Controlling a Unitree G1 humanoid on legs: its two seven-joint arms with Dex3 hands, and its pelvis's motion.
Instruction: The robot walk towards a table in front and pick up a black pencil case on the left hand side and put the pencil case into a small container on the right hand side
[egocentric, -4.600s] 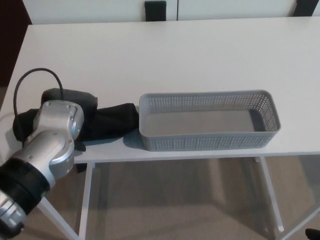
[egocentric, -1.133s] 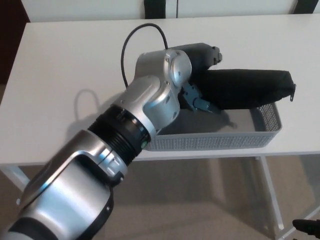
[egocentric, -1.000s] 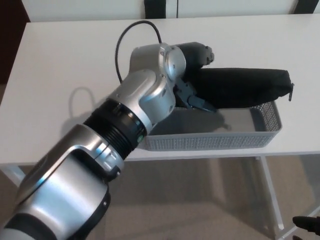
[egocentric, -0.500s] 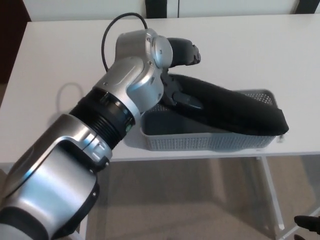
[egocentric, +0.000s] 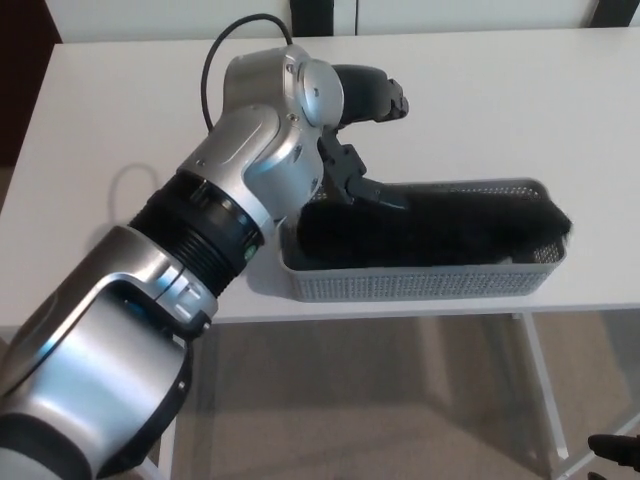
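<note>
Dropped from the left hand (egocentric: 362, 130), the pencil case (egocentric: 430, 230) now lies inside the container (egocentric: 420, 284); fingers released.

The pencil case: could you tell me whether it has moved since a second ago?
Yes. The pencil case has dropped from above the basket's far rim to lie inside it, released by the left robot hand.

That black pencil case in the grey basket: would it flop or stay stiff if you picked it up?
Probably soft: the black pencil case looks like fabric and lies slumped along the grey basket. Its right end rides over the rim, so it likely bends rather than rolls.
</note>
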